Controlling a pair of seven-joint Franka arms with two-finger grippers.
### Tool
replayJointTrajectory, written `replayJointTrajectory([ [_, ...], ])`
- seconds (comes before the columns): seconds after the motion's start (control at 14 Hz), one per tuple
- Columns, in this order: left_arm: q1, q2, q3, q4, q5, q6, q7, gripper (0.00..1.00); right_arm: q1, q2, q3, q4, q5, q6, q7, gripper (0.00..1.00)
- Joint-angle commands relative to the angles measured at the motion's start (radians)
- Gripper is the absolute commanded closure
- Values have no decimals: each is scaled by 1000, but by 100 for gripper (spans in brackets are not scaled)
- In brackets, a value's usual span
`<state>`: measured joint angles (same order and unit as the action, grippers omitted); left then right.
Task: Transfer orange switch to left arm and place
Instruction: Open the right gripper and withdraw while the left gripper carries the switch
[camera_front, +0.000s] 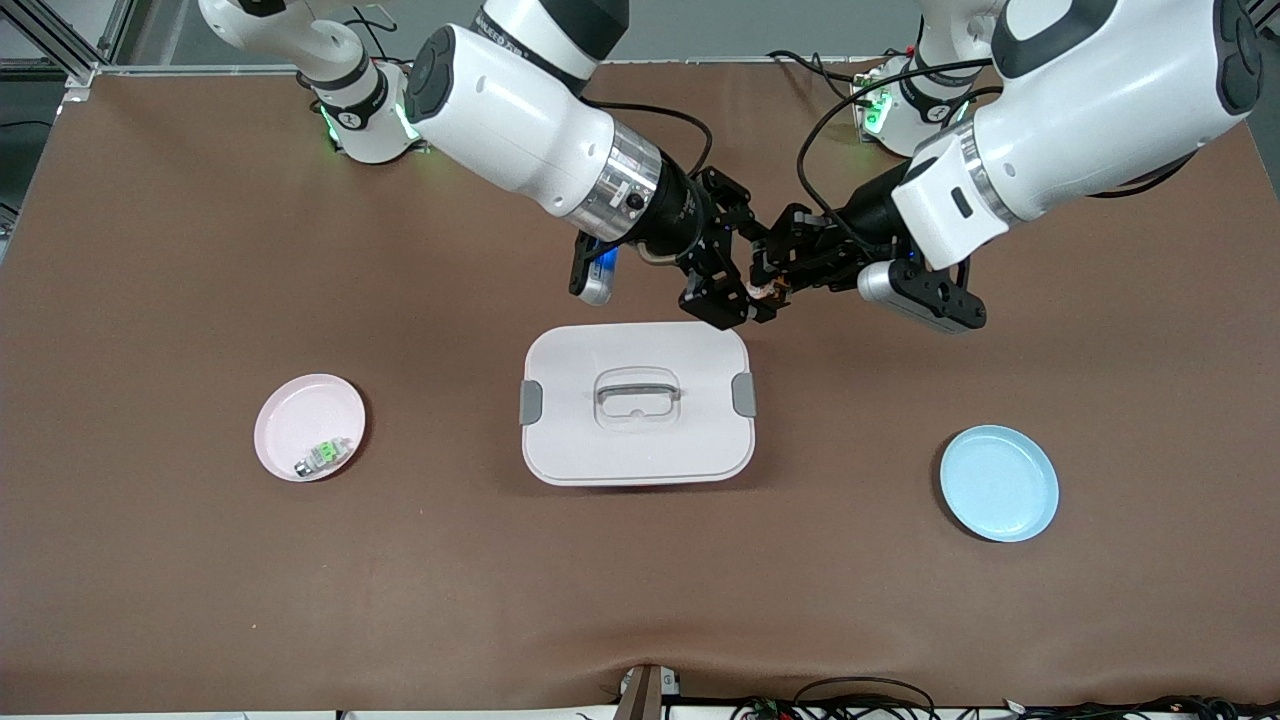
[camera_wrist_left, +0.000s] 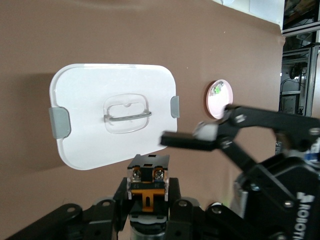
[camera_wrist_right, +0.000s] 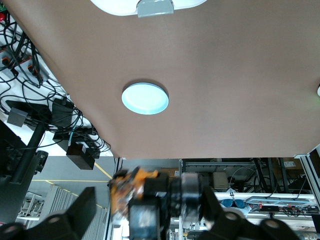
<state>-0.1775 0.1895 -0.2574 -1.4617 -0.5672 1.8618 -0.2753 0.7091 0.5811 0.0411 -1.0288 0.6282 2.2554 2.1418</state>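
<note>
The orange switch (camera_front: 771, 291) is a small black part with an orange centre. My left gripper (camera_front: 778, 280) is shut on it; in the left wrist view the switch (camera_wrist_left: 146, 172) sits clamped between the left gripper's (camera_wrist_left: 147, 190) two fingers. My right gripper (camera_front: 752, 268) is open, its fingers spread wide on either side of the switch (camera_wrist_right: 131, 184) without touching it. One right finger (camera_wrist_left: 182, 140) crosses the left wrist view. Both grippers meet in the air, over the table beside the edge of the white box (camera_front: 600, 440) farther from the front camera.
A pink plate (camera_front: 300, 410) with a small green-and-white part (camera_front: 325, 455) lies toward the right arm's end. A blue plate (camera_front: 998, 483) lies toward the left arm's end and shows in the right wrist view (camera_wrist_right: 145, 97). The box has grey latches and a clear handle (camera_front: 637, 392).
</note>
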Motion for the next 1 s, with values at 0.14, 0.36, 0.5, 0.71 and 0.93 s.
replayJointTrajectory([
  [0.14,35,-7,7,1,85,-62,11,100,1,14,-4,38,-22,4,-13,0],
  [0.36,84,-7,7,1,166,-101,22,100,-29,2,-1,38,-22,-39,-168,0],
  [0.5,134,-4,7,0,214,-128,71,100,-40,-12,-4,38,-27,-120,-427,0],
  [0.71,200,5,7,-6,239,-174,143,100,-101,-53,-1,36,-45,-236,-719,0],
  [0.93,217,13,7,-17,369,-214,182,100,-186,-98,-6,36,-57,-431,-980,0],
])
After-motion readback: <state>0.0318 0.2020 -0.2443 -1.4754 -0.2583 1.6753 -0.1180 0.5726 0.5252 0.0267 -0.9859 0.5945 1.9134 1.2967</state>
